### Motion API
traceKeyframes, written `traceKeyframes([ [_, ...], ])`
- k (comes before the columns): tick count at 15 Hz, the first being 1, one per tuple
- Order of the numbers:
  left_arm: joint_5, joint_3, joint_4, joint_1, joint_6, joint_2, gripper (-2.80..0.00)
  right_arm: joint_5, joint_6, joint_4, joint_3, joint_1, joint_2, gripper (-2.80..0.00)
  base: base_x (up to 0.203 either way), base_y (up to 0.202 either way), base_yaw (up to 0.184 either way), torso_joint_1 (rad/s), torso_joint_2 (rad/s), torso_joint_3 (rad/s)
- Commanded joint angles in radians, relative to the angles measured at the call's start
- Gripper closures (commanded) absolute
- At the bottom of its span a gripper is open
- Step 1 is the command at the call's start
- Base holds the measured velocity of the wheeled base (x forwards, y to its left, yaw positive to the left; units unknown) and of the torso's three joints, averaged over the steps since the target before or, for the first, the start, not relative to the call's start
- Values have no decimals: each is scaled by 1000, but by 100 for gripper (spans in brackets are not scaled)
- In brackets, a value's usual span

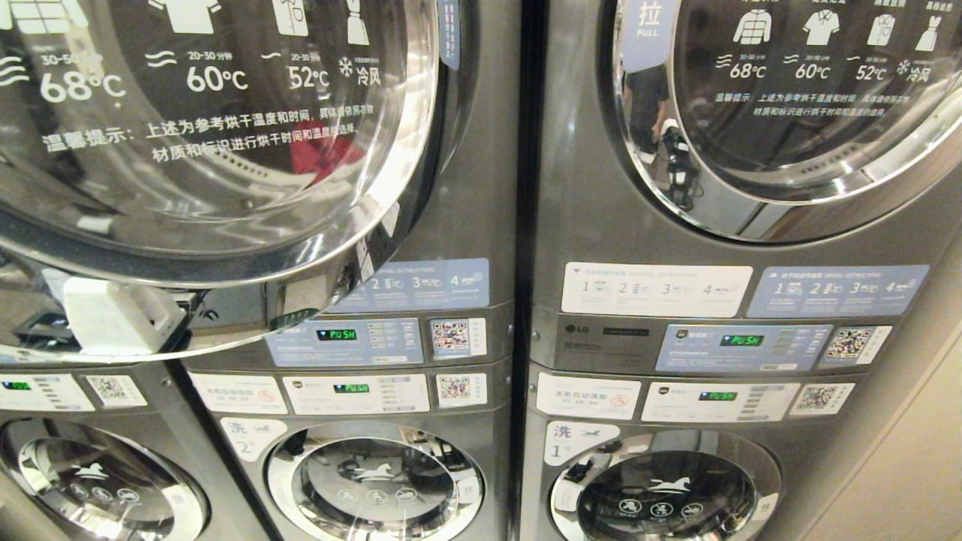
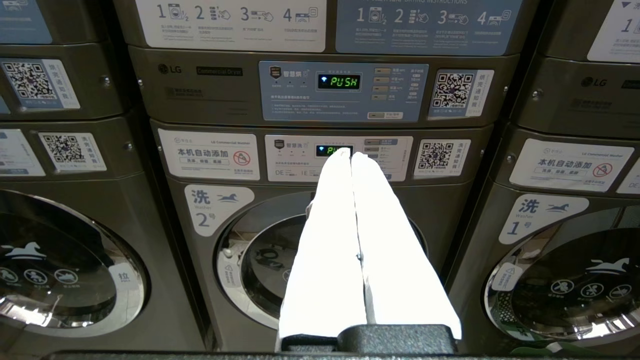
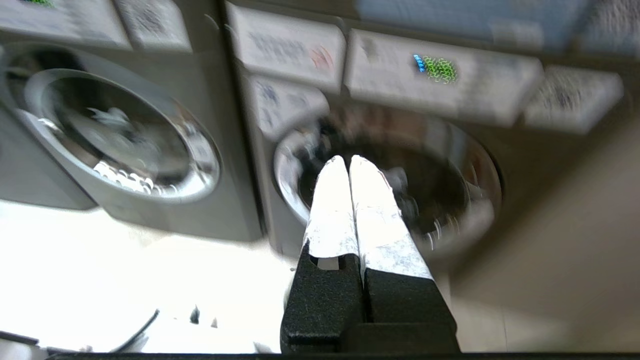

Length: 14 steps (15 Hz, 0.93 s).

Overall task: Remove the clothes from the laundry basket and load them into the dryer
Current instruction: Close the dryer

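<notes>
gaping dryer door, red garment behind glass

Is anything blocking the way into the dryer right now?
The left dryer door stands swung open toward the camera; its opening is out of view. The right dryer door is shut. The right gripper is shut and empty.

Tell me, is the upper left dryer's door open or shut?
Open. In the head view the dryer door swings out toward the camera, its chrome rim overlapping the control panel behind it.
</notes>
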State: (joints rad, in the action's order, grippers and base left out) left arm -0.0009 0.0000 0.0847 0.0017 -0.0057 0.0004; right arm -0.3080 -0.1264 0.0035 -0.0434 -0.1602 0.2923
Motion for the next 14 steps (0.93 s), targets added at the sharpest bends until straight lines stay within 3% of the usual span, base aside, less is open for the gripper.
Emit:
traceKeyframes([
  [1,-1,32,1,0,0,-2,0,-67,-11,-274,39,14,-12,0,0,0,0,0,0,0],
  [2,-1,32,1,0,0,-2,0,-43,-18,-291,44,14,-12,0,0,0,0,0,0,0],
  [5,-1,32,1,0,0,-2,0,167,19,-23,24,17,-11,0,0,0,0,0,0,0],
  [7,-1,32,3,0,3,-2,0,191,136,81,-9,89,-4,0,0,0,0,0,0,0],
  [9,-1,32,3,0,3,-2,0,197,170,96,-15,211,-20,0,0,0,0,0,0,0],
  [12,-1,32,3,0,1,-2,0,252,135,-3,22,199,-97,0,0,0,0,0,0,0],
  [14,-1,32,1,0,0,-2,0,255,53,38,21,182,-224,0,0,0,0,0,0,0],
])
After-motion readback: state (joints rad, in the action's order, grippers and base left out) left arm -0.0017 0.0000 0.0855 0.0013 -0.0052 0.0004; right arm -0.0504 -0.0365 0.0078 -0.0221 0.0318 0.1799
